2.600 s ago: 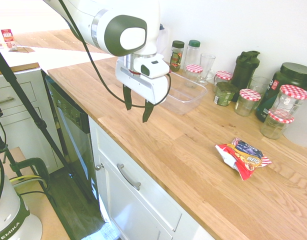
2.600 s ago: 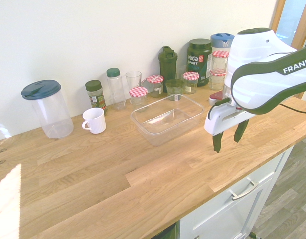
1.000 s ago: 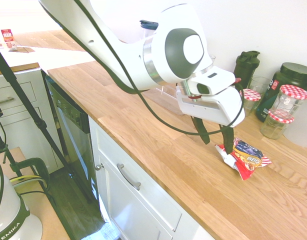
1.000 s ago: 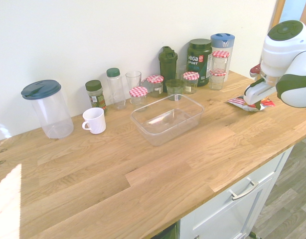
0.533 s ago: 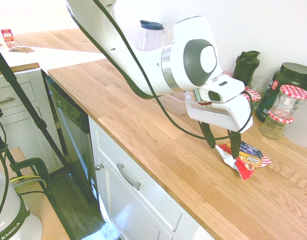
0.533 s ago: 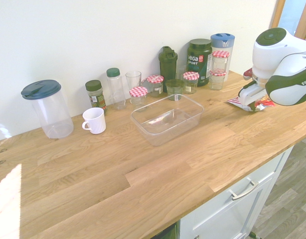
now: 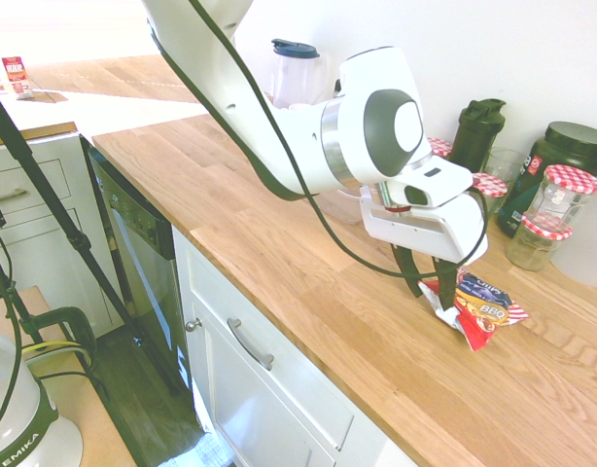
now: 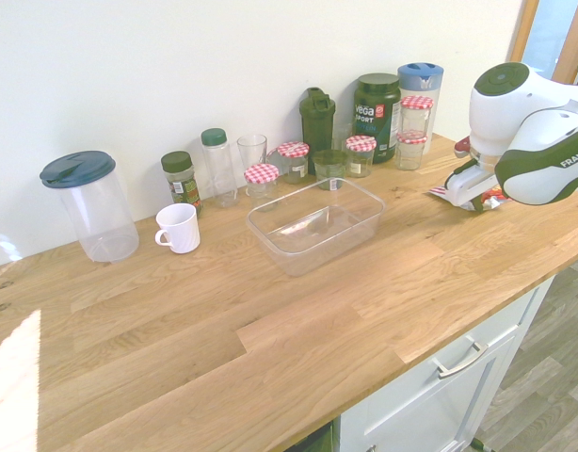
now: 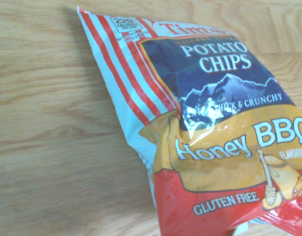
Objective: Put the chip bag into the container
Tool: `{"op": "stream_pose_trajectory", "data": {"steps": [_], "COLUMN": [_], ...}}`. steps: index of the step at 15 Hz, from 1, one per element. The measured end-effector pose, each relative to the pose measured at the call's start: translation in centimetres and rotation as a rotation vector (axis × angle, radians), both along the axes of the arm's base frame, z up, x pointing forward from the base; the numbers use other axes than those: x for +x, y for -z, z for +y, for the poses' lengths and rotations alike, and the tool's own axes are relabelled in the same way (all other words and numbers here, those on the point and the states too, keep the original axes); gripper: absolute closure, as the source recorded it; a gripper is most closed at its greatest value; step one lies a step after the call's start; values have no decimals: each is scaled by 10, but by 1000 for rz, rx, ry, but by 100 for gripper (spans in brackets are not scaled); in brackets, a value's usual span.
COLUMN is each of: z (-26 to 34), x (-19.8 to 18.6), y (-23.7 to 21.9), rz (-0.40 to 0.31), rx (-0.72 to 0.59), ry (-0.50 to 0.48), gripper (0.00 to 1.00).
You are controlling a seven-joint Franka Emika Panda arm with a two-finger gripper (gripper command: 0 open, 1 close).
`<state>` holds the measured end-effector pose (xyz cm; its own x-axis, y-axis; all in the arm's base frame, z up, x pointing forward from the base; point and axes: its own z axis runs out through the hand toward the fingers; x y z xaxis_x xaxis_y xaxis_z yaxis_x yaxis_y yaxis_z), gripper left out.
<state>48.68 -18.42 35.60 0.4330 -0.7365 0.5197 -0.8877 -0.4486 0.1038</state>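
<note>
In the first exterior view, my jaws point(image 7: 431, 300) stand open at the near side of the chip bag point(image 7: 486, 309); in the second, the clear tub point(image 8: 315, 247), empty, sits well apart from them; in the wrist view, the bag lies face up, its long axis running from striped end to red.

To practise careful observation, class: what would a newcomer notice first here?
The white Franka arm, its gripper open at one end of the Tim's Honey BBQ potato chip bag on the wooden counter. Then the clear rectangular tub, in front of red-checkered-lidded jars.
</note>
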Motion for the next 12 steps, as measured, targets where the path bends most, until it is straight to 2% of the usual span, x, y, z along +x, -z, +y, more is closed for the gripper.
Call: {"op": "stream_pose_trajectory", "data": {"steps": [5,12], "z": [-13,-15], "x": [3,8], "y": [-2,14], "rz": [-23,-12], "rx": [8,25], "ry": [14,11], "gripper": [100,100]}}
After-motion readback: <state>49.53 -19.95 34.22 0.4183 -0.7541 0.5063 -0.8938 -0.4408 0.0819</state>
